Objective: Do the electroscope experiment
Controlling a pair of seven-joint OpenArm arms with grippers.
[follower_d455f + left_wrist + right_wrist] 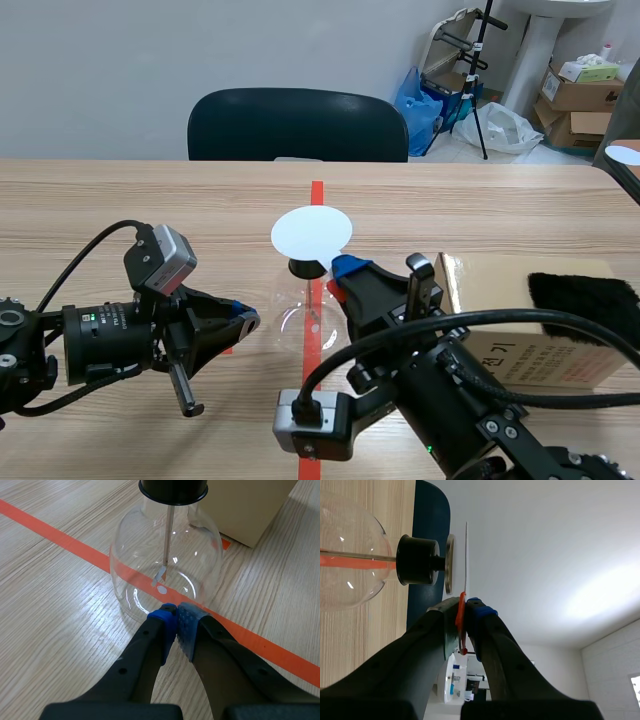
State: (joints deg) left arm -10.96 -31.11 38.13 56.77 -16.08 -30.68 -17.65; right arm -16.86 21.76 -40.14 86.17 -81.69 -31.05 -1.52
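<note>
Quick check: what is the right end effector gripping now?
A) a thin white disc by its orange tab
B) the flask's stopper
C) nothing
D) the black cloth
A: the right end effector is shut on the orange tab of the white disc, held above the flask.

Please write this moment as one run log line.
left gripper: shut, empty, beside electroscope | right gripper: shut on white disc | disc: over electroscope top, contact unclear

Only legible txt: black Korean chars, approx "전기", on near face of tan cardboard box (570,362) just beside right gripper (345,268). Partly cut off by that arm's cable. Labels on brown bg cartons (575,95), well beyond gripper: too small to read.
</note>
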